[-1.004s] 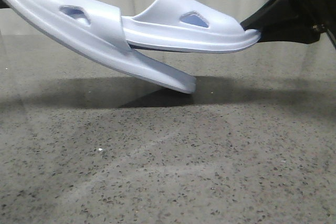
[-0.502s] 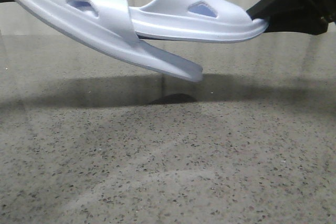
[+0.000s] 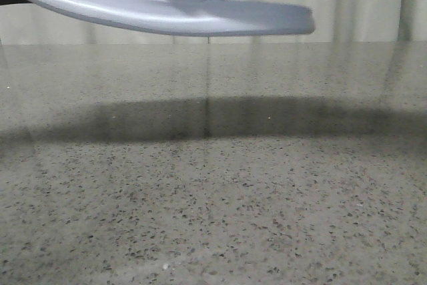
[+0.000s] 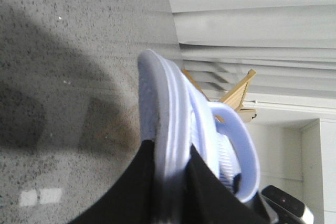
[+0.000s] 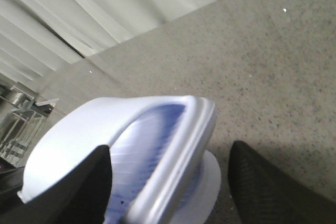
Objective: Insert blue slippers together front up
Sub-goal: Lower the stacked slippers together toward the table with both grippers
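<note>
Slippers (image 3: 180, 5) aloft — no writing legible.
Left gripper (image 4: 170, 182) pinches one sole; right gripper's (image 5: 168, 182) fingers hold the other slipper (image 5: 152, 150).

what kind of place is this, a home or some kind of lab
Probably an indoor robot test room, not a home. A bare speckled stone-look table fills the front view, pale pleated curtains hang behind it, and the only items are the blue slippers held up in the air.
</note>
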